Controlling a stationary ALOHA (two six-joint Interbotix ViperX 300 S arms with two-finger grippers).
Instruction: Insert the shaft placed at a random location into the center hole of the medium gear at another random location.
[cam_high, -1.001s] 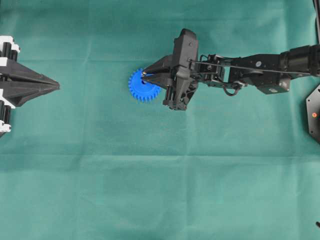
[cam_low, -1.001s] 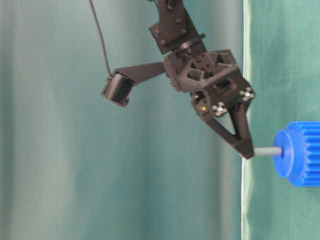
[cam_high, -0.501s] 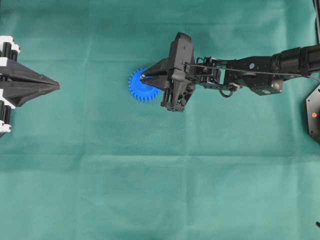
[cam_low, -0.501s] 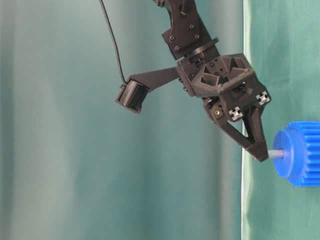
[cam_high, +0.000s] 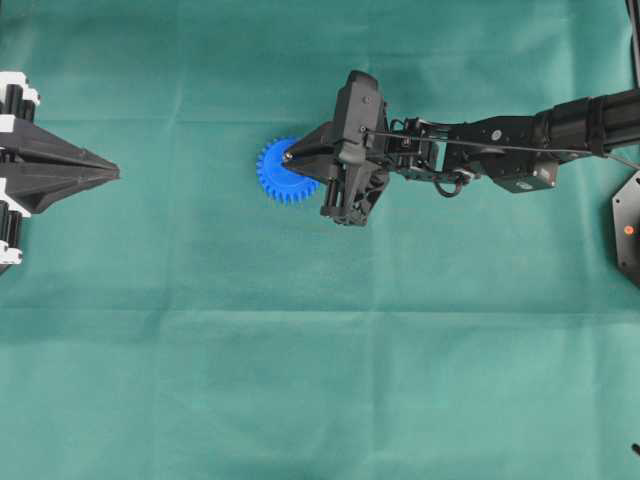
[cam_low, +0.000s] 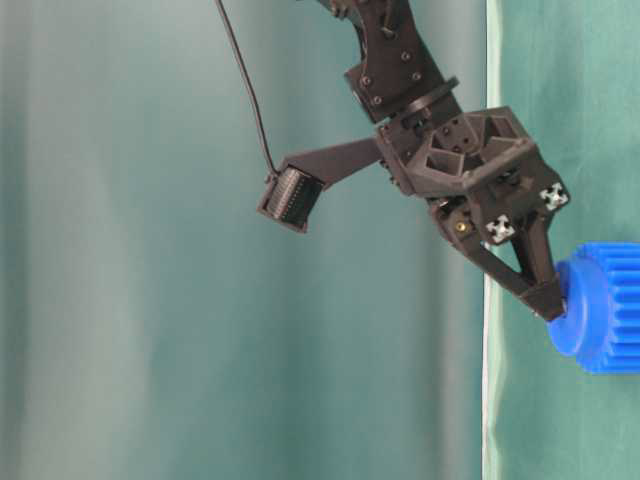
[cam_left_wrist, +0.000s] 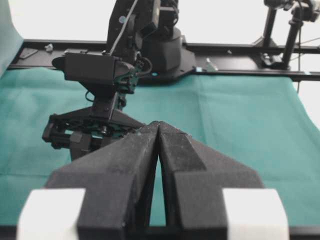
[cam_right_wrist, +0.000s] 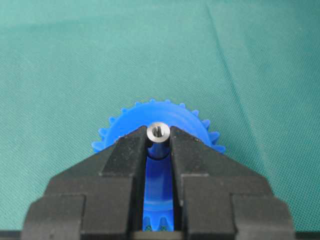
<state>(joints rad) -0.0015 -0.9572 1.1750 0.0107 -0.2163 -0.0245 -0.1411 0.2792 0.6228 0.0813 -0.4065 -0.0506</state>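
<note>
My right jaws (cam_right_wrist: 159, 145) are clamped on the tiny silvery metal cylinder shaft (cam_right_wrist: 158, 133), which stands upright over the raised hub of the bright blue plastic toothed gear (cam_high: 285, 172), toward the far edge of the table near its middle. My jaw tips touch the hub, so I judge the insertion nearly done; the center hole is hidden. Next I should let go and lift straight up. My left jaws (cam_left_wrist: 159, 150) rest together, well apart. Wrinkled green cloth (cam_high: 320, 380) covers the table; a green curtain (cam_low: 200, 300) hangs behind.
</note>
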